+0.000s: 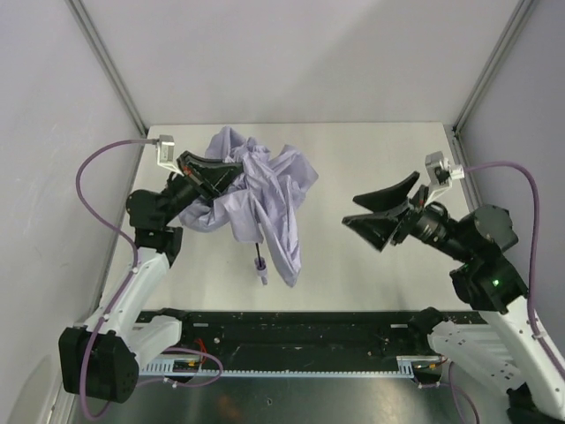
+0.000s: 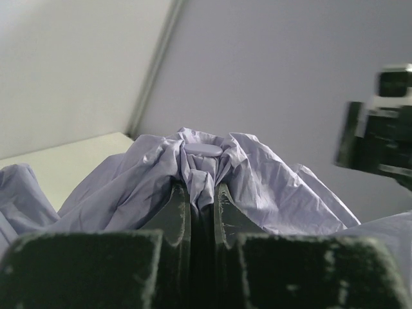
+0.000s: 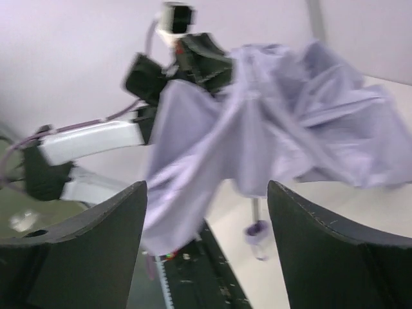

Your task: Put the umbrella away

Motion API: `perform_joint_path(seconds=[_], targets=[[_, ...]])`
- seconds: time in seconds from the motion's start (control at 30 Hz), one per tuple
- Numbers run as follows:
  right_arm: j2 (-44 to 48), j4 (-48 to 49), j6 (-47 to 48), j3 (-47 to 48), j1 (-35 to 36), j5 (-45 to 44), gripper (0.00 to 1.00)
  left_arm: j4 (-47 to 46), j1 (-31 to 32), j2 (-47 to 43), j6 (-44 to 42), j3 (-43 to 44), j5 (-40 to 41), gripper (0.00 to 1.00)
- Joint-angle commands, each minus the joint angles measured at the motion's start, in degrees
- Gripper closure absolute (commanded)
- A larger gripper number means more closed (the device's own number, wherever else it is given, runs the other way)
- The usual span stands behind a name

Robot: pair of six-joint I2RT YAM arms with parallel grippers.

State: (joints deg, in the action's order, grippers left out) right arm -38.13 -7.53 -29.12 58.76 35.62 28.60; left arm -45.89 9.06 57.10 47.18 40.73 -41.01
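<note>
Top external view, starting from the near side: the black rail [image 1: 291,336] runs across the table [image 1: 380,291] in front of both arm bases. Just beyond the rail, a little left of its middle, hangs the small handle [image 1: 261,276] of the umbrella [image 1: 265,194] on the thin black shaft [image 1: 257,252]. I cannot tell if the handle touches the table. Farther from the rail, the lavender canopy is bunched and loose, and it hangs down around the shaft.

The left gripper [image 1: 228,172], beyond the rail's left part, is narrow and pinches the fabric. In the left wrist view its jaws are almost together, with a fold of cloth between them, just below the flat top cap [image 2: 203,149]. The right gripper [image 1: 375,212], beyond the rail's right part and well apart from the umbrella, stands wide and holds nothing. In the right wrist view the handle [image 3: 257,232] shows between its fingers [image 3: 96,244], but far away.

I judge that the step now is to bring the right gripper to the bunched canopy. To do it well, it should approach from the right side and close on the canopy cloth. The left grip should stay firm, because thin fabric can slip.
</note>
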Motion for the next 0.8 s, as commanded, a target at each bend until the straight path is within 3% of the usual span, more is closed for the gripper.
perform_joint_path(seconds=[0.0, 0.03, 0.07, 0.17, 0.4, 0.77], targets=[[-6.8, -8.2, 5.3, 0.7, -12.4, 12.8, 0.22, -8.5, -0.4, -2.7, 7.3, 3.3, -7.9, 1.0], [-8.0, -7.1, 6.2, 0.5, -13.5, 15.0, 0.2, -9.8, -0.4, -2.9, 9.1, 3.1, -8.9, 1.0], [-8.6, -5.8, 7.4, 0.4, -12.8, 15.1, 0.11, -11.5, -0.4, -2.9, 11.0, 2.8, -9.8, 1.0], [-8.8, -1.5, 11.6, 0.1, -4.2, 7.7, 0.02, -18.1, -0.4, -2.9, 17.1, 1.4, -11.7, 1.0], [-16.4, 8.2, 16.6, 0.0, 11.8, -1.0, 0.01, -31.7, 0.4, -0.9, 29.7, -1.6, -11.9, 1.0], [-26.9, 27.2, 12.6, 1.9, 17.6, 1.4, 0.01, -35.2, 8.5, 0.0, 30.2, -1.7, -9.3, 1.0]])
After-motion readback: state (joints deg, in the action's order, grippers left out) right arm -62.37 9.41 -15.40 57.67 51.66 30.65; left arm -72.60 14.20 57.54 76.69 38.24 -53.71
